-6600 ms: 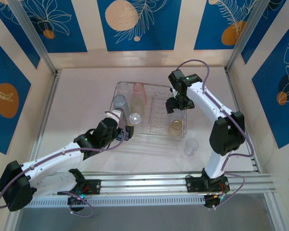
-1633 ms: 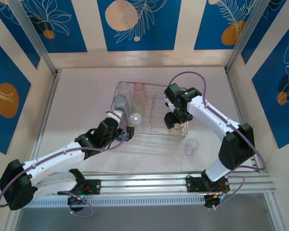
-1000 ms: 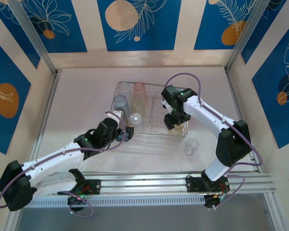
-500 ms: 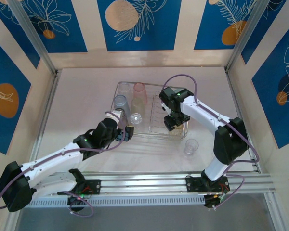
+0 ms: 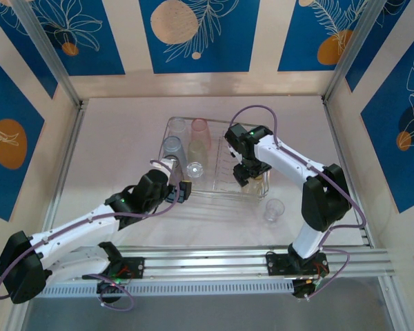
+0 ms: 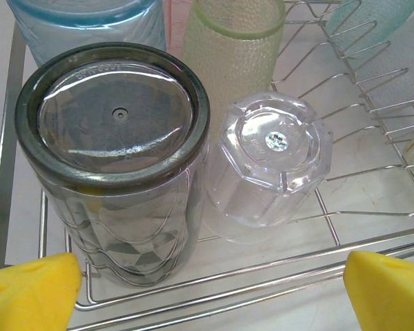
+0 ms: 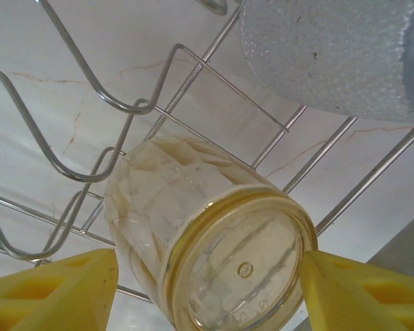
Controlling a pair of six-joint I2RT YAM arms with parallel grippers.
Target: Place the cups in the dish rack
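Note:
The silver wire dish rack (image 5: 221, 160) holds several upturned cups: clear (image 5: 177, 126), pink (image 5: 200, 128), blue (image 5: 171, 146), yellow-green (image 5: 199, 147) and small clear (image 5: 194, 169). My left gripper (image 5: 183, 190) hovers open at the rack's near left edge; a smoky grey cup (image 6: 114, 158) and the clear cup (image 6: 276, 172) stand just beyond its fingertips (image 6: 27, 289). My right gripper (image 7: 207, 293) is low in the rack's right part. An amber cup (image 7: 221, 248) lies tilted on the wires between its open fingers (image 7: 55, 289), base towards the camera, apart from the left finger.
One loose clear cup (image 5: 274, 209) stands on the table in front of the rack's right corner. A frosted pale cup (image 7: 338, 55) lies in the rack just past the amber one. Divider prongs (image 7: 134, 107) rise beside the amber cup. Walls enclose the table.
My right gripper has shifted slightly left over the rack and its fingers have closed a little round the amber cup. The left arm has stayed still.

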